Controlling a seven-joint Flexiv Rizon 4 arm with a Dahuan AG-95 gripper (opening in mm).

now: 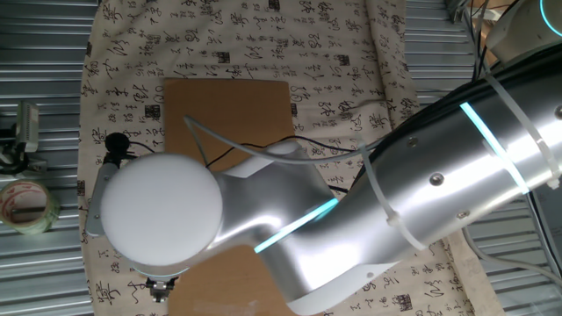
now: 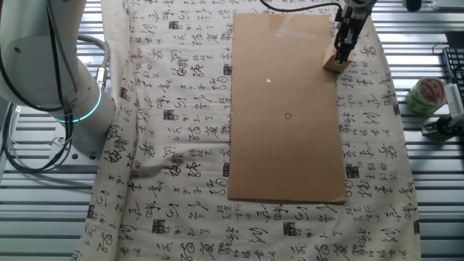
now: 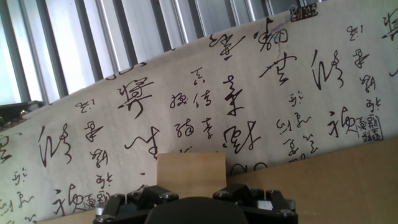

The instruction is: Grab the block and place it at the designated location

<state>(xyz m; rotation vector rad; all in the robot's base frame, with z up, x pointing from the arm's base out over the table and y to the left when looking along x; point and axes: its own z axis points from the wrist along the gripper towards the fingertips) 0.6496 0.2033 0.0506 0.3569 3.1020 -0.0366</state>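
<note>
Covering most of one fixed view, the arm (image 1: 351,211) was smooth silver metal with a round white cap and thin cyan light strips. Under it lay a flat brown cardboard sheet (image 1: 228,114) on a cream cloth (image 1: 132,53) printed with black calligraphy, and this cloth was spread over the ribbed metal desk (image 1: 39,53). A clear tape roll (image 1: 26,206) lay on the desk at the left edge. The block and most of the claw were hidden behind the arm there.

From the other fixed view, the claw (image 2: 341,56) stood upright over the far right corner of the sheet, and its fingers reached down to the block (image 2: 336,64), a small pale wooden cube that sat tilted on the cardboard edge. The designated location (image 2: 288,116), a tiny thin black ring, was near the middle of the sheet, well apart from the block.

Seen from the hand view, the smooth tan face of the block (image 3: 191,175) rose between the dark claw parts at the bottom; the claw seemed clenched on the block.
</note>
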